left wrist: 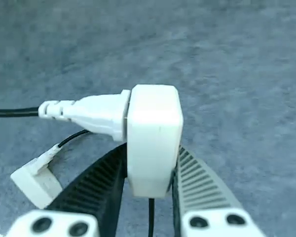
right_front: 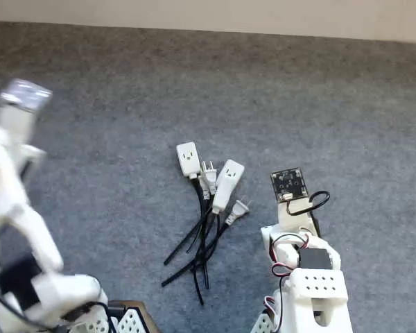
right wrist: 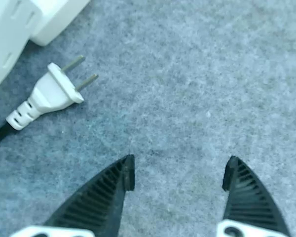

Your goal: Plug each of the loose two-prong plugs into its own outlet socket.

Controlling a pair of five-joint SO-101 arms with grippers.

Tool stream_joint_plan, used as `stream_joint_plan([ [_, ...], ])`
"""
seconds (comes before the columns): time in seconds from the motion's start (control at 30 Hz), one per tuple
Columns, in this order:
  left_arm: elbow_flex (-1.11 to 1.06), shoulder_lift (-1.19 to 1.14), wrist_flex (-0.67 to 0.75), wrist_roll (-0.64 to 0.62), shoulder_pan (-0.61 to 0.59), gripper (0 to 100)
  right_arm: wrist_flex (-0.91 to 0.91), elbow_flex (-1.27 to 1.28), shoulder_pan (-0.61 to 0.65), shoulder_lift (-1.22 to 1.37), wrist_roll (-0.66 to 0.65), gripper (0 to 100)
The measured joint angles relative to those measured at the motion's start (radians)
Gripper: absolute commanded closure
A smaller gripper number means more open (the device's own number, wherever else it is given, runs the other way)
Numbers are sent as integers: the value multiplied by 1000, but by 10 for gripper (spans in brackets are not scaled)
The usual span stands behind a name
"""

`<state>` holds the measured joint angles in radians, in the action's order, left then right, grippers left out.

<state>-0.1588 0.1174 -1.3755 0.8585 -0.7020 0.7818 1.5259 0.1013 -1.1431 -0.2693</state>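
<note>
Plugs [right_front: 240,209], sockets [right_front: 188,159] on grey carpet [right_front: 298,90]

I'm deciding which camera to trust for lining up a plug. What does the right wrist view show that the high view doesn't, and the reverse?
Only the right wrist view: the right pincer open, with its ribbed fingers well apart. Only the high view: a second loose plug, the black cords crossing in a bundle, and the right arm's white body. Both: the nearer loose plug lying flat with its two prongs free, and the grey mat.
</note>
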Motion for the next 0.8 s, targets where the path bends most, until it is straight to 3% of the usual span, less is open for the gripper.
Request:
stream_joint_plan([
  [0.23,663,-634,-106,-20,-209,996,0,0,17,0,0,721],
  [0.4,1237,-1065,-296,-20,-245,996,0,0,31,0,0,721],
  [0.53,1617,-1335,-348,-20,-247,992,0,0,32,0,0,721],
  [0.6,1711,-1413,-364,-17,-250,950,0,0,32,0,0,721],
  [0.8,1765,-1432,-368,-35,-276,671,0,0,32,0,0,721],
])
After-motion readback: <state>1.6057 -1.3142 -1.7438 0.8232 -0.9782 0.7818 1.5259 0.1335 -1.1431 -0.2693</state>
